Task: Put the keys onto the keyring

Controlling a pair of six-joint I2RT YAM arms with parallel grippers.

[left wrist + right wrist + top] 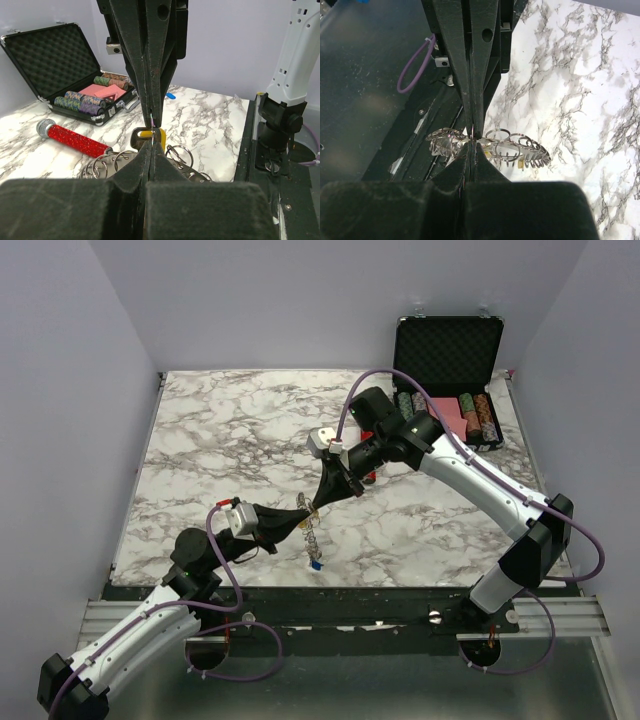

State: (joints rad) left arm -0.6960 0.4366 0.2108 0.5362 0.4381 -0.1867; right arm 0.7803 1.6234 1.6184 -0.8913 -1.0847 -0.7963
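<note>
Left hand point(151, 149) pinching keyring point(179, 152) — right hand point(471, 146) closed, tip at yellow key point(144, 133).

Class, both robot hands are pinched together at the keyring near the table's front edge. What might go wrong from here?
1. The left hand and right hand, both shut, meet tip to tip at the keyring; a slightly misaligned push might bend its thin wire loops.
2. The keyring is close to the table's front edge, so a slipped grip may send it or the yellow key off the marble.
</note>
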